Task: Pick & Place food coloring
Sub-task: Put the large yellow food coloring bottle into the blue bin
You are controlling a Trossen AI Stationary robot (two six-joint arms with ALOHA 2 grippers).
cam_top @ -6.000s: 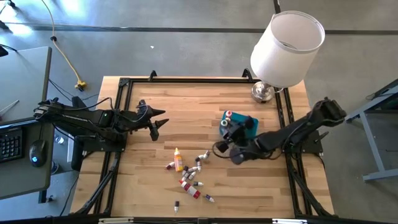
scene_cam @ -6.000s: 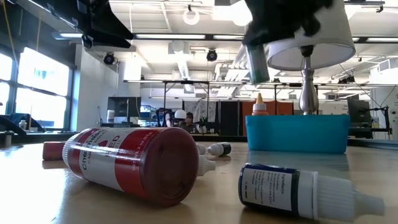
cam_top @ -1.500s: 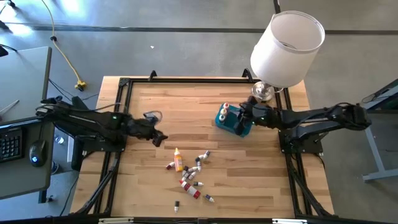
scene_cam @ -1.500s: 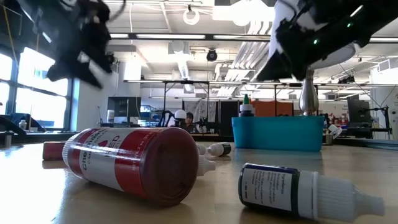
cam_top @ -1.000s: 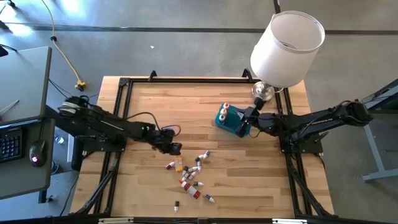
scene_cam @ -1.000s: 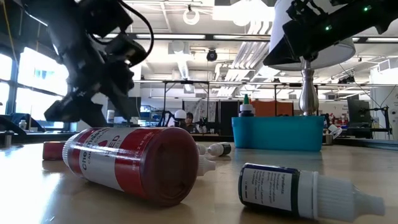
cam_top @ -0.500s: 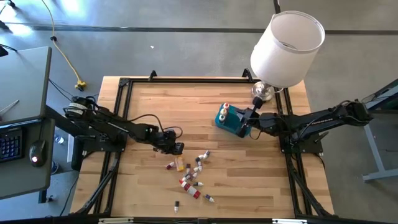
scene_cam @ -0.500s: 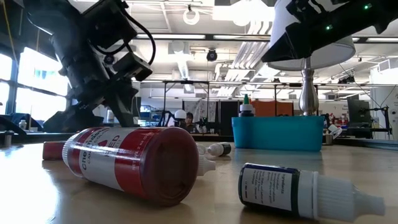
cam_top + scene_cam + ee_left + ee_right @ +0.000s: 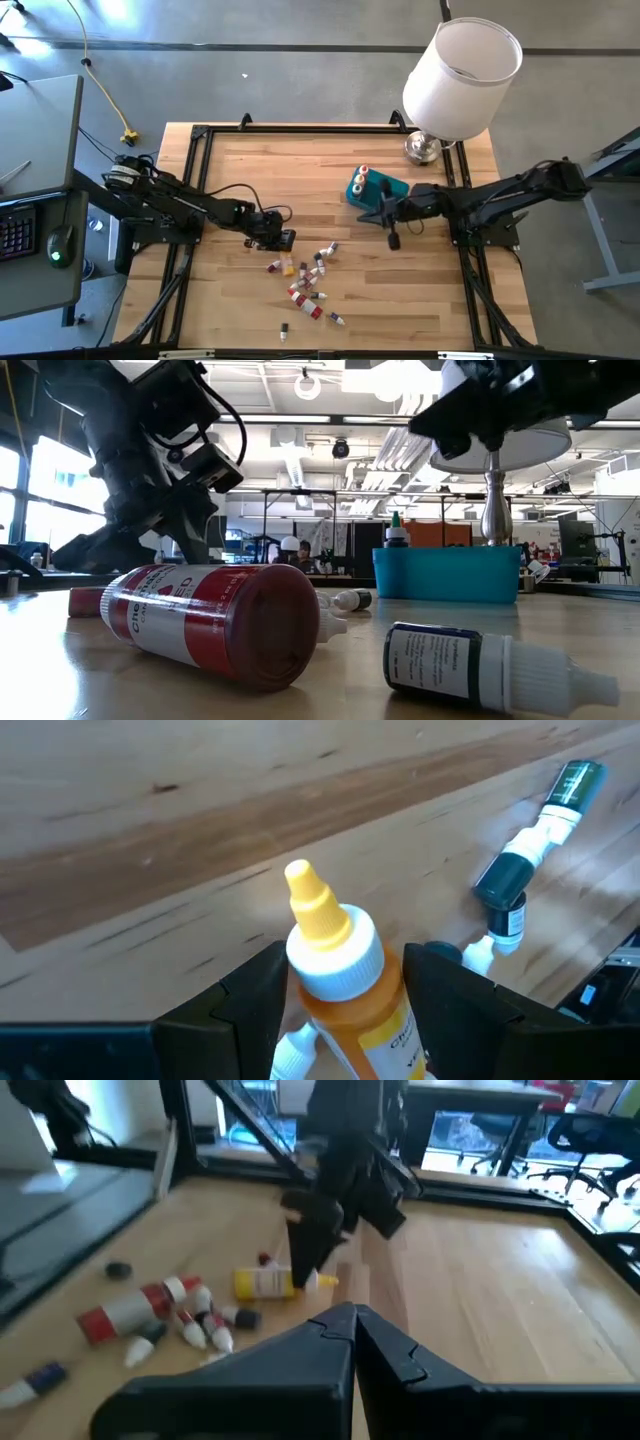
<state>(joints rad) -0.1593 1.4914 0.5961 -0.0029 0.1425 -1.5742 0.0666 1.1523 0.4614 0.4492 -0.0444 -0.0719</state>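
Left end effector (image 9: 283, 240) down at the bench (image 9: 240, 300), at the edge of the bottle cluster nearest the left arm. Fingers (image 9: 250, 990) set either side of a yellow bottle (image 9: 345, 980) with a white collar and yellow tip; bottle lying on the wood, fingers close against its shoulders. Grip on it not closed, fingers part open around it in the left wrist view. Same bottle seen as yellow bottle in the right wrist view, lying flat under the left arm's fingers.

Right end effector (image 9: 392, 238) clear of the bench surface, just beside the teal bin (image 9: 390, 193) on the side toward the bench centre. Fingers (image 9: 330, 1330) pressed together, closed, nothing between them.

Remaining food coloring (image 9: 308, 282) scattered loose on the wood near bench centre, in a loose trail running toward the front edge. Large red bottle (image 9: 215, 620) on its side closest to the low camera; dark bottle (image 9: 490, 665) with white tip lying beside it. Dark green bottle (image 9: 525, 870) lying near the yellow one, not touching it.

Three bottles (image 9: 364, 177) standing upright in the teal bin. Lamp (image 9: 460, 75) at the far right corner of the bench.
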